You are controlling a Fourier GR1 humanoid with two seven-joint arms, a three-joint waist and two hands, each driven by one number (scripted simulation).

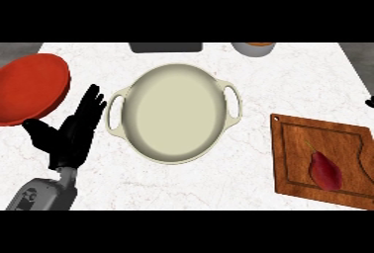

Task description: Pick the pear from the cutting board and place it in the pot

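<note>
Dark red and teardrop-shaped, the pear [326, 171] lies on the wooden cutting board [292, 148] at the lower right of the white marbled surface [292, 74], its thin stem pointing up and to the left. It rests in the board's lower middle part, inside the routed groove that runs around the board. The cream pot [174, 112] sits at the centre of the surface, lidless, with a looped handle on each side and its pale interior showing nothing inside; it stands well apart from the board, to the board's left. My left robot hand [73, 132] shows at the left, just beside the pot's left handle but not touching it, fingers spread and straight, pointing up and away from me, thumb out to the left, holding nothing. Its grey forearm [44, 193] comes in from the lower left. Beyond that hand lies a red-orange plate [29, 86], running off the left edge. At the right edge, above the board, only a small black tip of my right robot hand [369, 103] shows, and I cannot tell how its fingers stand. At the far edge sit a dark flat object [165, 47] and a pale cup-like vessel [254, 48], both cut off by the view.
</note>
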